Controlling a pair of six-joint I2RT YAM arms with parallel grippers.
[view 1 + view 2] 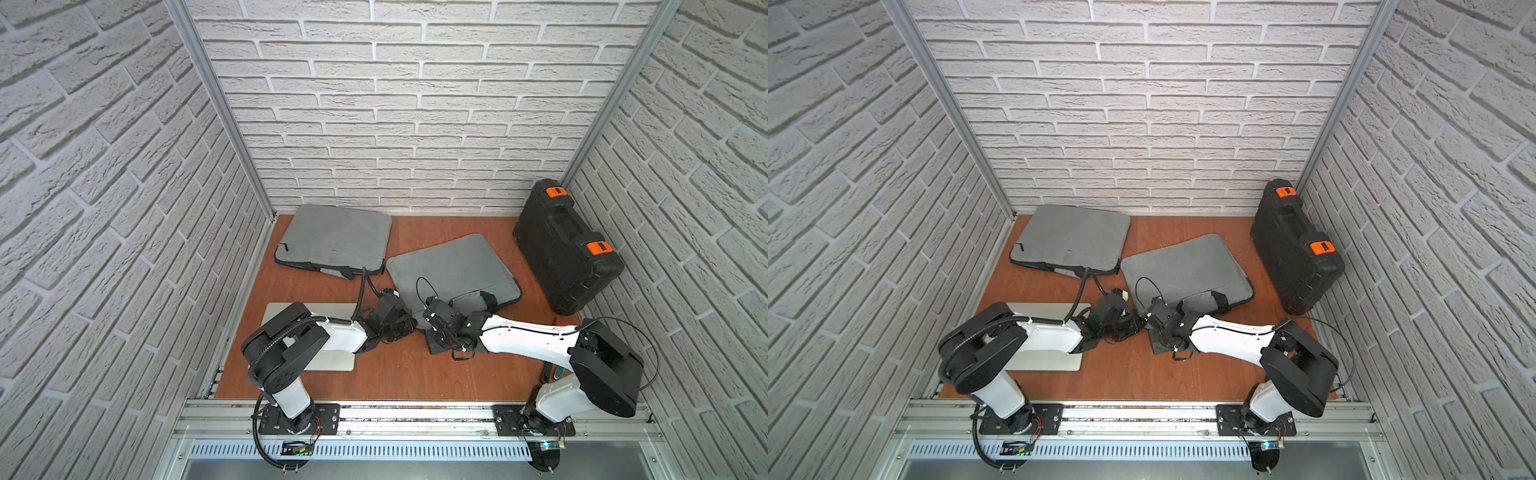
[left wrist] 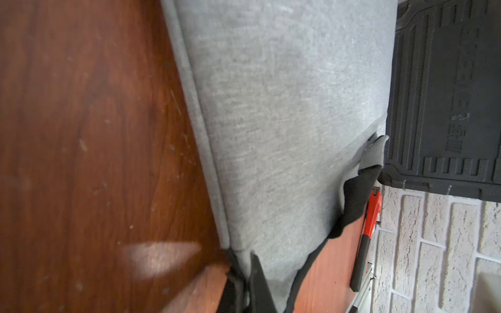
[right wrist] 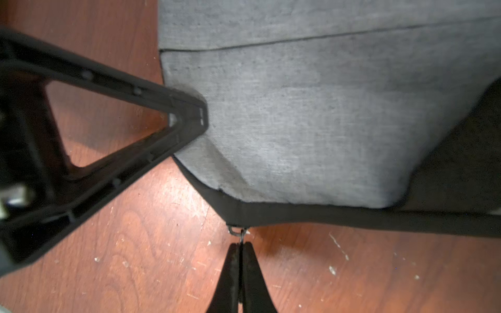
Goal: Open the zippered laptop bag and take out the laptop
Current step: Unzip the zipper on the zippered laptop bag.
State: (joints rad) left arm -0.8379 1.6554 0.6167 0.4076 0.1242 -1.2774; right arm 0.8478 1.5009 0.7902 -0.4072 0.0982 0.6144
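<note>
A grey zippered laptop bag (image 1: 449, 266) lies flat mid-table, seen in both top views, its black-edged zipper side toward me. At its near left corner both grippers meet. My left gripper (image 2: 245, 281) is shut on the corner fabric of the bag (image 2: 284, 108). My right gripper (image 3: 240, 249) is shut on the small metal zipper pull (image 3: 238, 233) at the black edge. In the right wrist view the left arm's fingers (image 3: 189, 119) reach onto the bag's corner. A silver laptop (image 1: 332, 359) lies flat at the front left, partly under my left arm. The bag's inside is hidden.
A second grey laptop bag (image 1: 336, 237) lies at the back left. A black tool case (image 1: 565, 249) with orange latches stands against the right wall. A red-handled tool (image 2: 372, 214) lies by the right wall. Brick-pattern walls close three sides.
</note>
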